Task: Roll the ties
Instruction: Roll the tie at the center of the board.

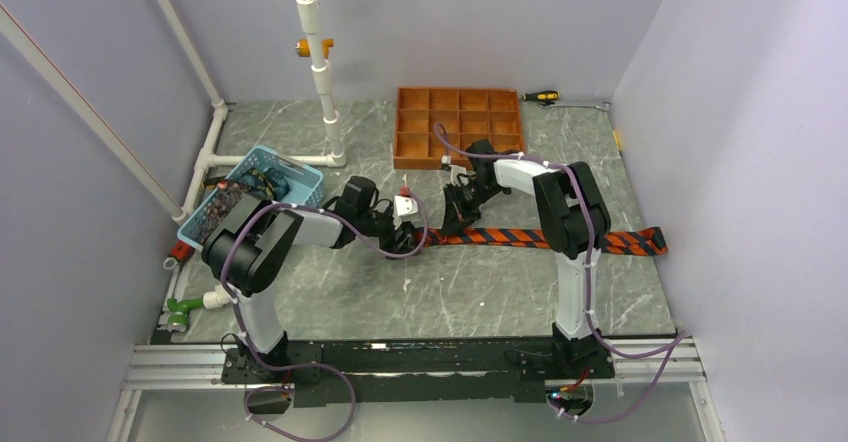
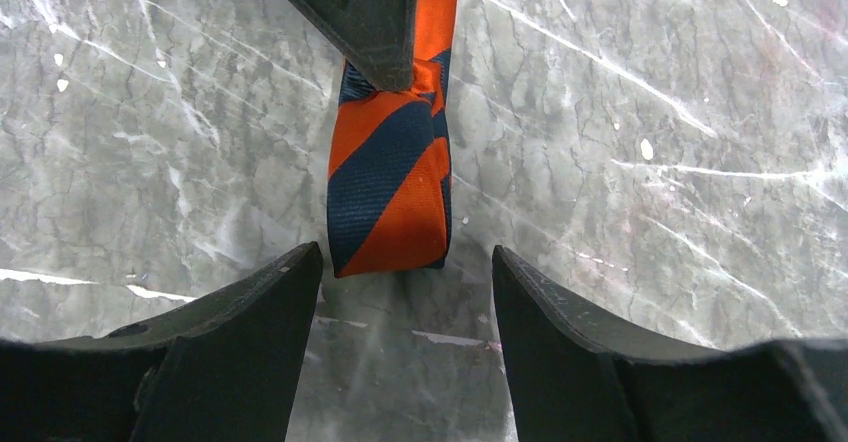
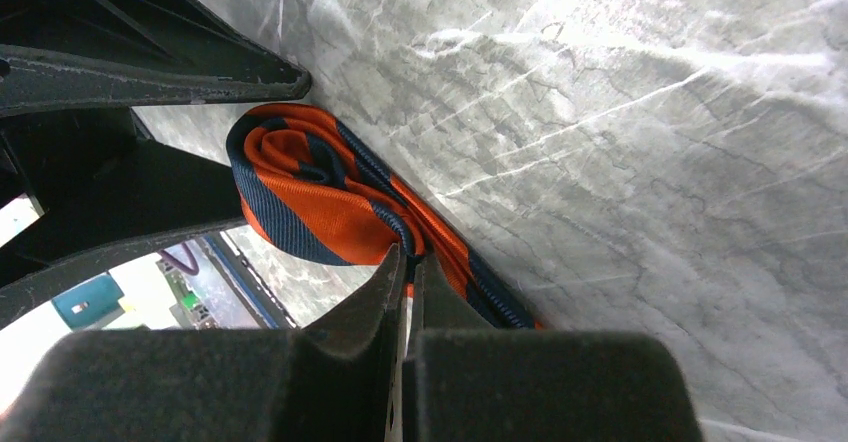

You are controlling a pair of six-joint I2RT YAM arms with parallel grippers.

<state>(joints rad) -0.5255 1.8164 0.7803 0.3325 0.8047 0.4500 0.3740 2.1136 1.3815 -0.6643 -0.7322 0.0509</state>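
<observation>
Tie looped, right fingers pinching it

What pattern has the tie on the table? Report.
The tie has diagonal orange and navy bands; clearest in left wrist view.

A long narrow fabric necktie in diagonal orange and navy bands lies flat on the table. It runs from the centre out toward three o'clock, with its broader end near the edge there. At the centre, the necktie is folded back on itself into a loose, open curl of roughly one turn. My right gripper pinches the fabric just behind that curl. The folded tip of the necktie sits between the spread fingers of my left gripper.
</observation>
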